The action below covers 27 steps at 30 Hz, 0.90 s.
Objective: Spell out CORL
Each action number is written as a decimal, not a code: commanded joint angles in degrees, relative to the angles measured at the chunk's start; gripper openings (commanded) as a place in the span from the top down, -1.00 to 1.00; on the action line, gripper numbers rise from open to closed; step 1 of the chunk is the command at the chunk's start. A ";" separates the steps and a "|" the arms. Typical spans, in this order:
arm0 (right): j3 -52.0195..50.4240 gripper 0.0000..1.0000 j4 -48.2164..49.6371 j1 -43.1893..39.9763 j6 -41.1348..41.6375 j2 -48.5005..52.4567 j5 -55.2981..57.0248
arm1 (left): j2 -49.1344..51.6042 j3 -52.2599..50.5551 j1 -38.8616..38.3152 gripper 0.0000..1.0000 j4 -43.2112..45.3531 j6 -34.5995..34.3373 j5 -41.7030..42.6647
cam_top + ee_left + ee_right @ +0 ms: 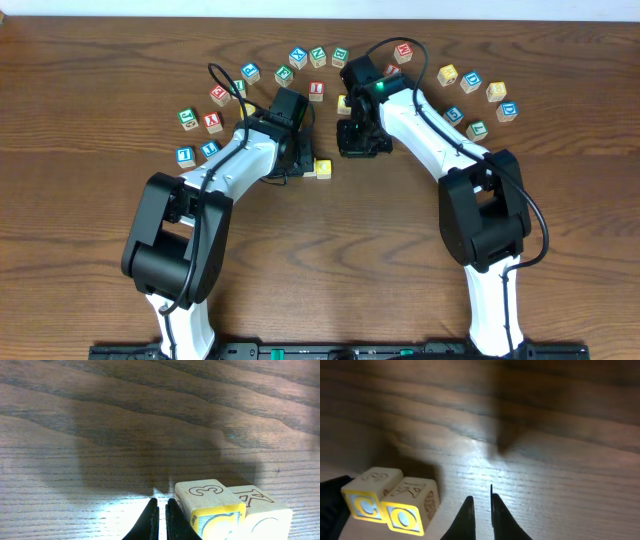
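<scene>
Two yellow-framed letter blocks stand side by side on the wooden table (330, 230), between the arms. In the right wrist view they read C (366, 501) and O (406, 515), low at the left. They show as one yellow pair (321, 168) from overhead. In the left wrist view the same pair (216, 510) sits just right of my left gripper (162, 512), which is shut and empty. My right gripper (481, 510) is shut and empty over bare wood, to the right of the O block. From overhead the left gripper (300, 160) is just left of the pair and the right gripper (362, 142) up to its right.
Several loose letter blocks arc across the far side of the table: a red one (316, 90), a blue one (298, 56), green ones (340, 55), yellow ones (447, 74) at the right, and blue ones (184, 155) at the left. Their letters are small.
</scene>
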 commanded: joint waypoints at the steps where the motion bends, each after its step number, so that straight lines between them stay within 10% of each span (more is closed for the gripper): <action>1: -0.44 0.87 1.75 0.44 0.76 -0.94 -1.29 | 0.42 -0.42 1.40 0.85 0.11 0.15 -0.11; 27: -0.66 0.95 19.98 4.76 -0.76 3.02 -6.71 | -5.77 -0.39 11.34 0.86 1.51 -2.93 -9.42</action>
